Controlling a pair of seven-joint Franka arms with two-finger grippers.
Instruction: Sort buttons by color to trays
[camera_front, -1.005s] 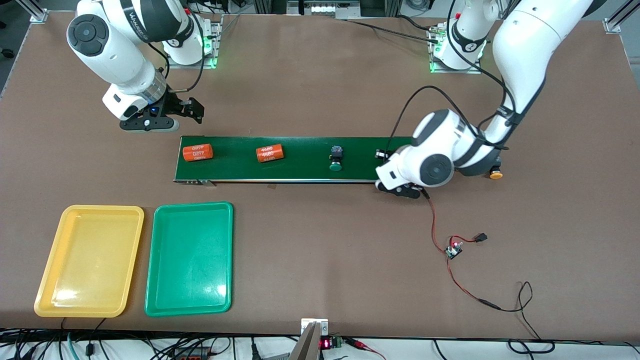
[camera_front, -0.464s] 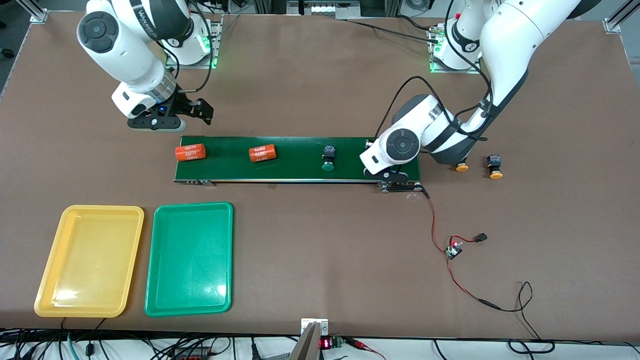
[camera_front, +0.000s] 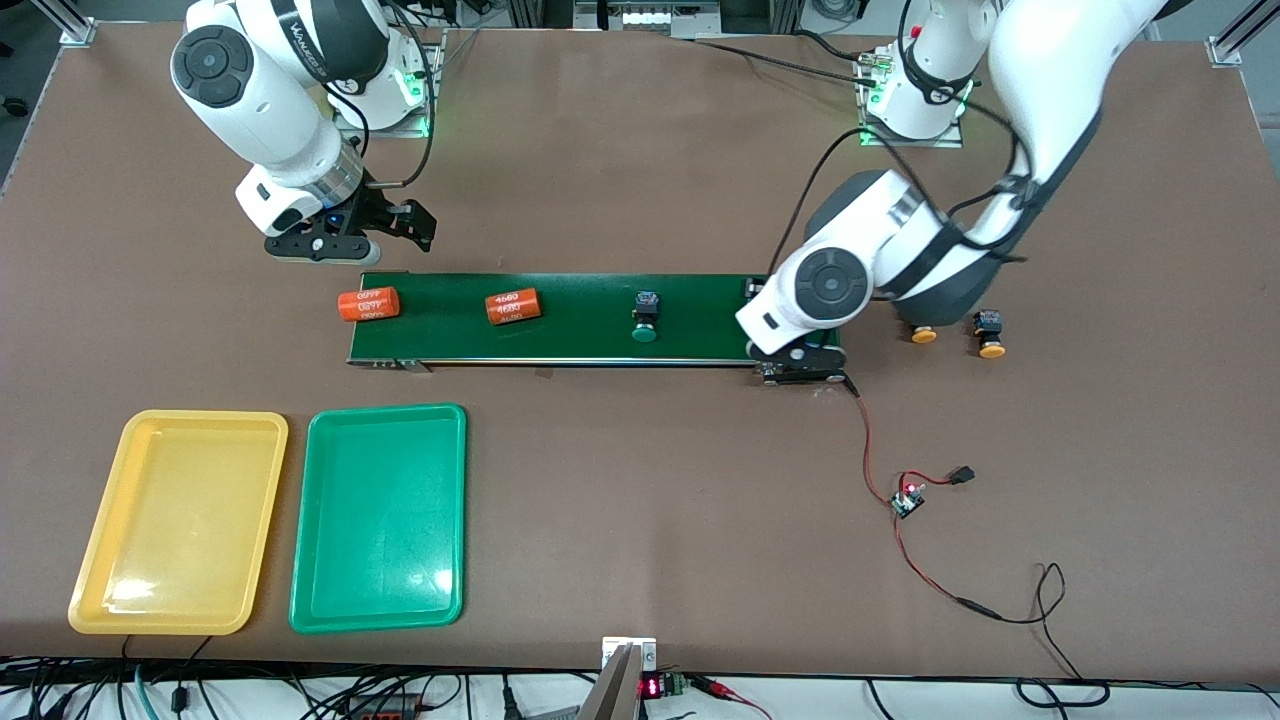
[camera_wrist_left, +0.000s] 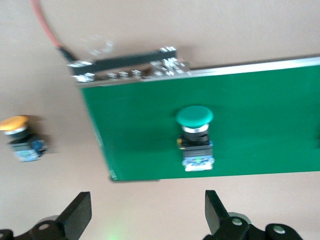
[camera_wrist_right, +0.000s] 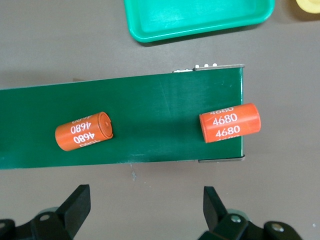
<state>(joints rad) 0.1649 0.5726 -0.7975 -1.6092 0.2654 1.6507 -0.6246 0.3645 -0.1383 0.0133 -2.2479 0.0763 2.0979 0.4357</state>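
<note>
At the 3 o'clock end of the long dark-green conveyor belt, as the front view shows it, the left tool has just gone from partly open to spread wide. It hangs empty over a green-capped push-button with a black-and-blue body, which lies on the belt on its side; the release appears complete. The left arm covers this button in the front view.

A second green-capped push-button lies mid-belt and has drifted toward 9 o'clock. So have the two orange cylinders printed "4680", the leading one now overhanging the belt's 9 o'clock end. The belt is evidently carrying its load toward the right arm.

Two yellow-orange-capped push-buttons wait on the brown desk, just off the belt's 3 o'clock end and now uncovered by the left arm.

The right tool, spread and empty, has edged closer to the belt's 9 o'clock end and hovers by the edge at 12 o'clock.

The shallow yellow plastic tray and the shallow green plastic tray, side by side at the desk's 7 o'clock, hold nothing. Sorting proper has therefore not begun. The left arm is feeding the belt, and the first green button should soon come within the right tool's reach.
</note>
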